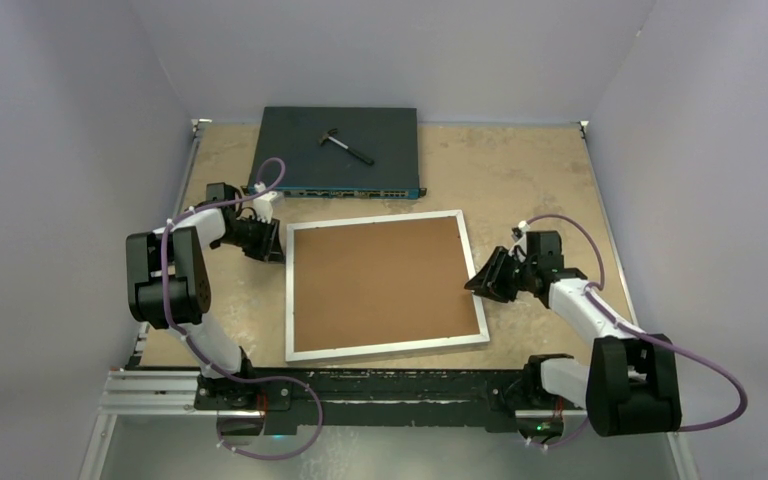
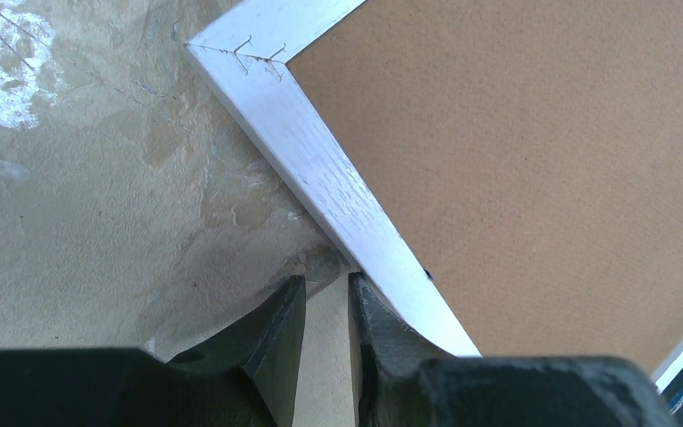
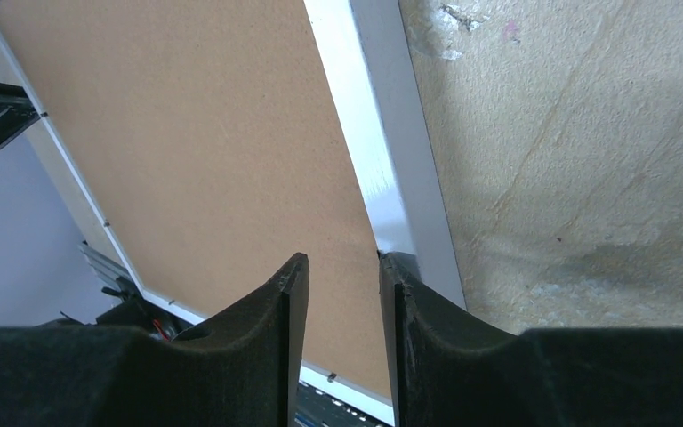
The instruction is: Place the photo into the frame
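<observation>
Our left arm (image 1: 170, 270) bends in toward the left edge of the frame (image 1: 373, 220), near its far corner. The left gripper (image 2: 325, 286) sits low with jaws narrowly parted, and one finger (image 2: 382, 329) seems to touch the border. Our right arm (image 1: 600, 320) stretches to the frame's right edge, where the right gripper (image 3: 342, 267) has its jaws parted wider over the border.

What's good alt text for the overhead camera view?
A white-bordered frame lies flat on a tan table, brown backing board up; the left end effector and right end effector flank it. A dark box sits behind.
</observation>
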`<action>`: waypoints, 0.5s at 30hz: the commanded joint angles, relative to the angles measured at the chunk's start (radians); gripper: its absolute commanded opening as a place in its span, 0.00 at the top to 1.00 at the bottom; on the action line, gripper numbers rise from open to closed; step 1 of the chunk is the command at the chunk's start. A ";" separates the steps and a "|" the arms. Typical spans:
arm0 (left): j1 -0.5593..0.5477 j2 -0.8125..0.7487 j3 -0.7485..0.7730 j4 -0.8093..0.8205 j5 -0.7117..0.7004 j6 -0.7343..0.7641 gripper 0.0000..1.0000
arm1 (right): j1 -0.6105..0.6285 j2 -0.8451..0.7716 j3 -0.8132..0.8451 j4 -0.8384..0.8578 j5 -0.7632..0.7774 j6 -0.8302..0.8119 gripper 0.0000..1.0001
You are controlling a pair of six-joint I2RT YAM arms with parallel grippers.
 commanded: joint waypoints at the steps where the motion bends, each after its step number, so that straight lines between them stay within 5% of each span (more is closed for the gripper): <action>1: -0.010 -0.007 -0.010 -0.018 0.012 0.024 0.77 | 0.004 0.023 -0.022 0.008 0.011 -0.004 0.62; 15: -0.011 0.002 -0.007 -0.014 0.024 0.020 0.78 | 0.040 0.072 -0.020 0.017 0.036 -0.008 0.64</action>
